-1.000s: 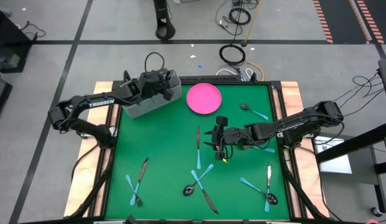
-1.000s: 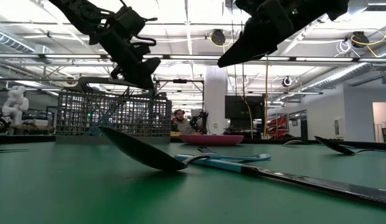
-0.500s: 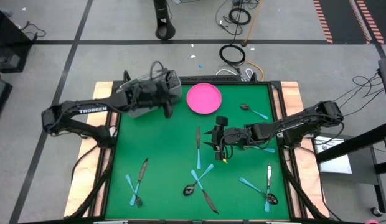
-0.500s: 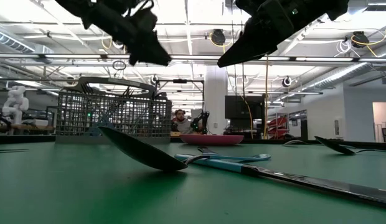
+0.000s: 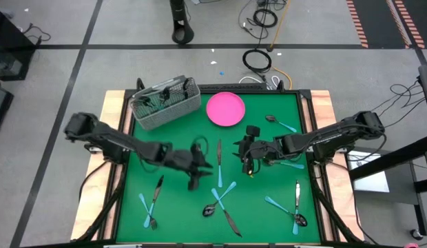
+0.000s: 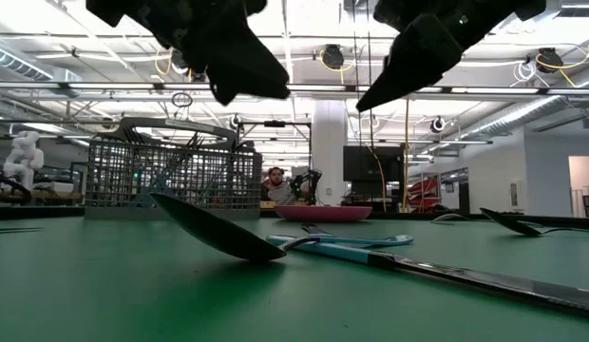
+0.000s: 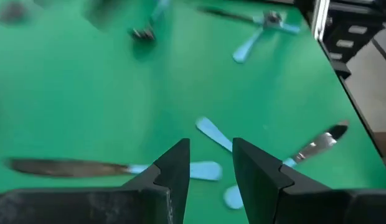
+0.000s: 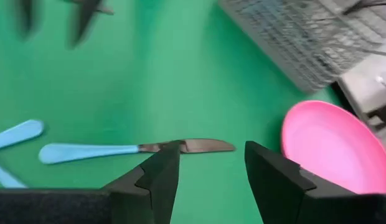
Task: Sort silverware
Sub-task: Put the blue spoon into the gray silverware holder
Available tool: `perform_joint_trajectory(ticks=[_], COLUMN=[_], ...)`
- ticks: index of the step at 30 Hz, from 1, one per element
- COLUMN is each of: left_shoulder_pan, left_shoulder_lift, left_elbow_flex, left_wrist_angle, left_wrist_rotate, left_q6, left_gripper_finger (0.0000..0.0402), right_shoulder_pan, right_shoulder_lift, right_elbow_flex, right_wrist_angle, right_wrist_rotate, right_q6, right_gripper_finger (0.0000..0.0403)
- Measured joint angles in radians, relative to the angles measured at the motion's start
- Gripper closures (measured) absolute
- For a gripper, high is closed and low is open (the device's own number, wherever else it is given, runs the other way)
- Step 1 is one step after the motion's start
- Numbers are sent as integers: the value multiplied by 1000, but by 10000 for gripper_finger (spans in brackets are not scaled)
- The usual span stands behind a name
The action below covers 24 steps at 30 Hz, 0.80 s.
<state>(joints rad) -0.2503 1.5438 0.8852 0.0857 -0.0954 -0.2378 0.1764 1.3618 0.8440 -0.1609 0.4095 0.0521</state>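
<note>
- The silverware (image 5: 220, 193) is lying scattered over the green table (image 5: 179, 217): a knife (image 5: 218, 153) with a light blue handle in the middle, a crossed cluster just toward the front edge from it, a fork (image 5: 156, 191) and blue-handled piece at the front left, more at the front right, and a spoon (image 5: 279, 122) near the pink plate (image 5: 225, 109).
- Several pieces are already standing in the wire-mesh basket (image 5: 165, 103) at the back left corner.
- Each piece is looking thin, stiff and light, and probably slippery on the metal parts (these are showing a dull shine).
- The plastic handles are likely offering the better hold, taken across the narrow width; lying flat as they are, the pieces are giving little height to pinch.
- Where pieces are crossing, as in the front cluster, lifting one is risking dragging its neighbour.
- The left gripper (image 5: 195, 180) is hanging over the table's middle, beside the crossed cluster, its jaws narrowly parted and holding nothing in its wrist view (image 7: 205, 165).
- The right gripper (image 5: 249, 164) is hovering just right of the central knife (image 8: 137, 149), jaws apart and empty.
</note>
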Motion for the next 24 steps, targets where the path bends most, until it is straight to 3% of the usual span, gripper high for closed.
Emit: perform_joint_trajectory(ticks=[7, 14, 24], left_shoulder_pan=[-70, -120, -143], left_shoulder_lift=[214, 404, 602], left_elbow_flex=[234, 478, 671], left_wrist_angle=[-193, -388, -535], left_wrist_rotate=[-14, -18, -23], left_q6=[-224, -311, -359], left_gripper_finger=[278, 279, 279], right_shoulder_pan=[11, 36, 48], right_shoulder_lift=[-60, -68, -68], right_elbow_flex=[0, 0, 0], right_wrist_angle=[-23, -125, -291], right_wrist_rotate=[10, 9, 8], right_q6=[59, 89, 199], right_gripper_finger=[232, 232, 232])
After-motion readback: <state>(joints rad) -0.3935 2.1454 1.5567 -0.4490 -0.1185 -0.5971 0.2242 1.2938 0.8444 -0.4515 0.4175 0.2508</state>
